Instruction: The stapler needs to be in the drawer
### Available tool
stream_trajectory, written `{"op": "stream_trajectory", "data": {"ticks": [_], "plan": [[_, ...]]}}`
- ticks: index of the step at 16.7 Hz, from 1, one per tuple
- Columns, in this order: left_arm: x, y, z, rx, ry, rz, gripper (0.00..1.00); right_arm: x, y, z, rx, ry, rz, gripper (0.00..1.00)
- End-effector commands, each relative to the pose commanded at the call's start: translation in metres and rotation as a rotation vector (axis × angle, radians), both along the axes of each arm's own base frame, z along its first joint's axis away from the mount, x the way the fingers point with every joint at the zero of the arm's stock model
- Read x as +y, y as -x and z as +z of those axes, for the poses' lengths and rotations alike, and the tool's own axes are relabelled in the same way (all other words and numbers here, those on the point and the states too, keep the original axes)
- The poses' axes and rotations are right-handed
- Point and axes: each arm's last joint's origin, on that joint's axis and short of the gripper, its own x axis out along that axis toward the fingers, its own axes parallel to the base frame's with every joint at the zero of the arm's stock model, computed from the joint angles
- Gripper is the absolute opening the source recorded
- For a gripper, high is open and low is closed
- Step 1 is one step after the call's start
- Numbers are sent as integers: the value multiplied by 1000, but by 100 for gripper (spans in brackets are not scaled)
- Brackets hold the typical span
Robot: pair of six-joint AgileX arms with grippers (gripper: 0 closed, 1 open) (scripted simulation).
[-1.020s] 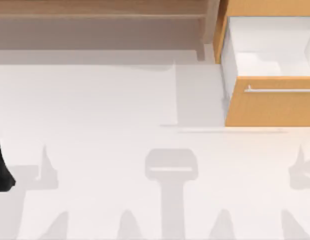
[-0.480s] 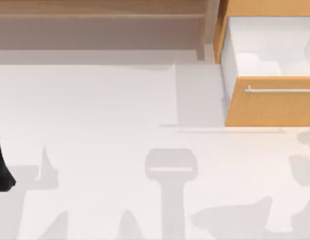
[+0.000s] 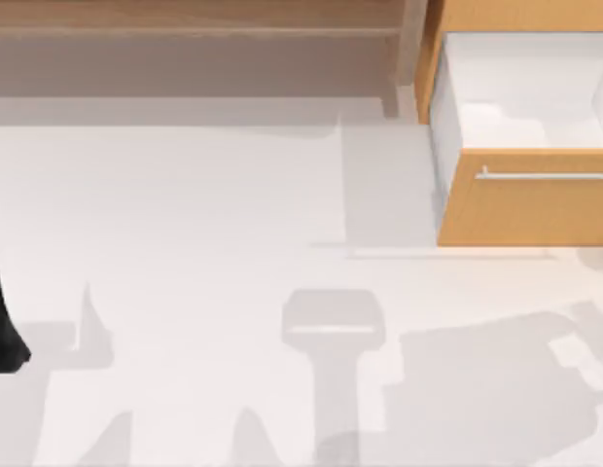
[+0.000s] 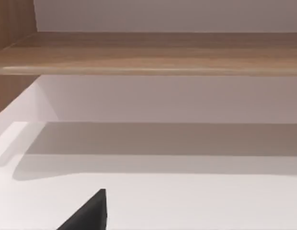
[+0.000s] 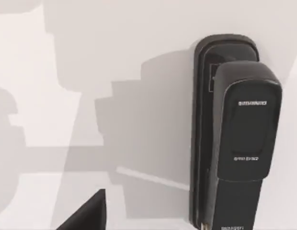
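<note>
**Right arm's shadow spreads while the stapler waits on the table**

Since the earlier top views, a broad grey shadow has grown across the table (image 3: 185, 214) at its lower right, which suggests the right arm is travelling above that area; nothing else has shifted. The drawer (image 3: 525, 204) stands pulled open at the top view's upper right, its white inside bare as far as can be seen, silver handle (image 3: 545, 176) facing the arms.

From the right wrist view, the black stapler (image 5: 234, 139) lies flat on the white surface directly under that camera, close below the right gripper. A dark sliver at the frame's edge is all that shows of the gripper itself, so I cannot tell how far its fingers are spread, and nothing appears held.

The left arm (image 3: 2, 326) sits parked at the table's left edge, facing the long wooden shelf (image 4: 148, 55).

By my reading, opening the drawer is finished; grasping, carrying and dropping the stapler inside all remain.
</note>
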Motion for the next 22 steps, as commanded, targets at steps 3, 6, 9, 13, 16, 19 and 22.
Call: {"op": "stream_trajectory", "data": {"ticks": [3, 6, 9, 13, 16, 19, 22], "plan": [[0, 0, 0, 0, 0, 0, 100, -3, -15, -4, 98, -7, 21, 100], [0, 0, 0, 0, 0, 0, 100, -4, -18, -5, 115, -9, 25, 100], [0, 0, 0, 0, 0, 0, 100, -3, -17, -5, 112, -8, 29, 100], [0, 0, 0, 0, 0, 0, 100, -3, -18, -21, 115, -9, 25, 100], [0, 0, 0, 0, 0, 0, 100, -4, -19, -41, 112, -8, 25, 100], [0, 0, 0, 0, 0, 0, 100, -4, -18, -55, 115, -8, 25, 100], [0, 0, 0, 0, 0, 0, 100, -4, -18, -55, 115, -9, 25, 100]]}}
